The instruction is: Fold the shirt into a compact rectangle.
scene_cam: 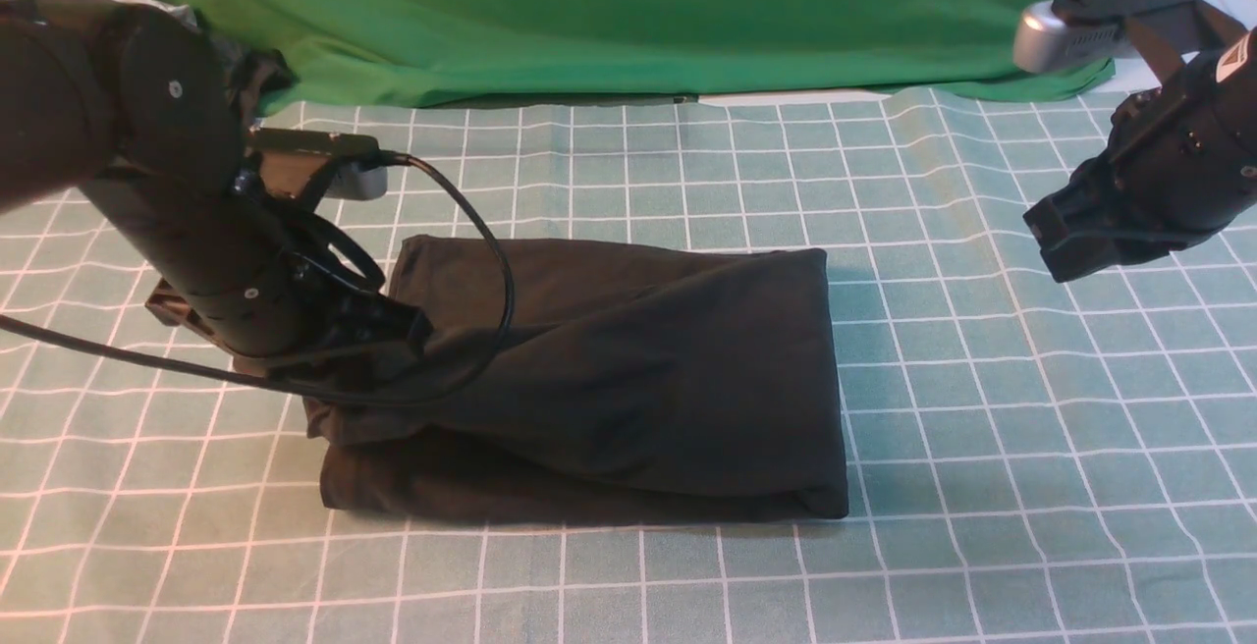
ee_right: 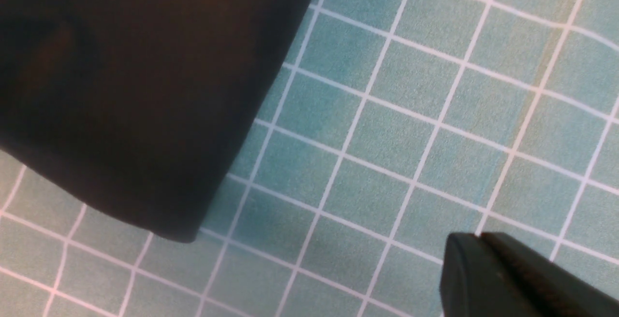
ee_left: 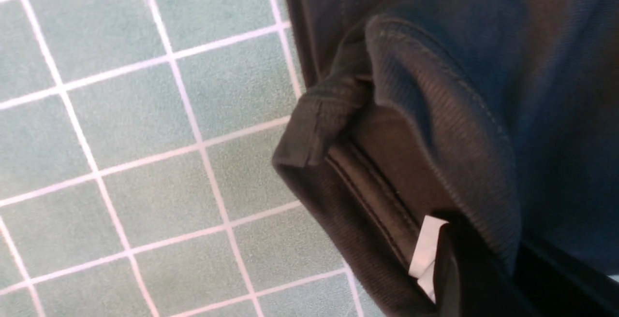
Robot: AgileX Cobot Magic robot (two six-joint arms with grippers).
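The black shirt (scene_cam: 628, 369) lies folded in a rough rectangle at the middle of the green checked worktop (scene_cam: 982, 428); the left pincer (scene_cam: 408, 330) is down at the shirt's left edge, clamped on a fold of fabric that rises toward it; close by it the collar (ee_left: 367, 196) and the white neck label (ee_left: 425, 252) show; the right pincer (scene_cam: 1065, 241) hangs well off to the right, above the worktop, jaws pressed together on nothing.

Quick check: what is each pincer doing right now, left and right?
Left pincer: closed on the shirt, at its collar end.
Right pincer: closed, empty, clear of the shirt.
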